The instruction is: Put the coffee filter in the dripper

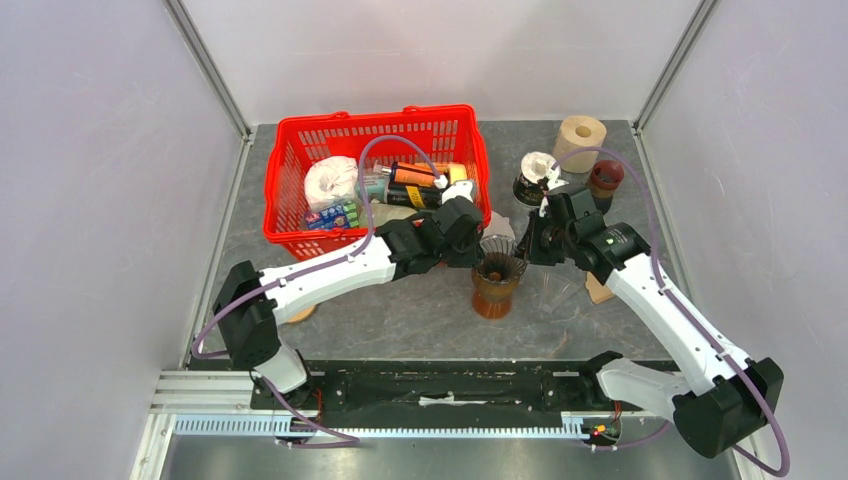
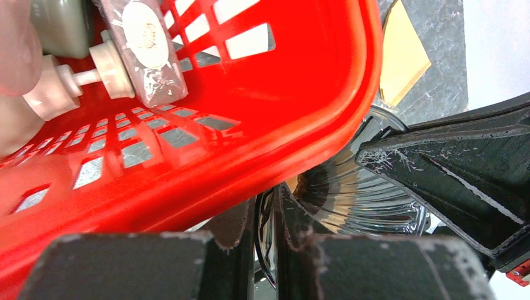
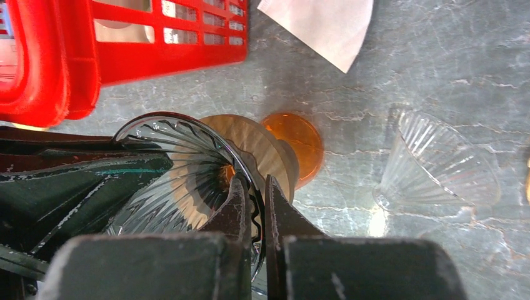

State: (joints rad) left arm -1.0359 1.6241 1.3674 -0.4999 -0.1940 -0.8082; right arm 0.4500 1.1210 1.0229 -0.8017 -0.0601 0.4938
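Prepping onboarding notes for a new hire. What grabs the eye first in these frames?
At table centre, the left end effector and the right end effector both pinch the rim of one ribbed clear glass dripper, which sits on an amber translucent base. Behind it to the left, a bright red plastic basket of packaged goods dominates. A white paper, apparently the filter, lies on the table near the basket, not yet in the dripper.

The dripper sits on a stand, with the basket behind it to the left, a second cone just to its right, and jars and a paper roll behind it to the right.
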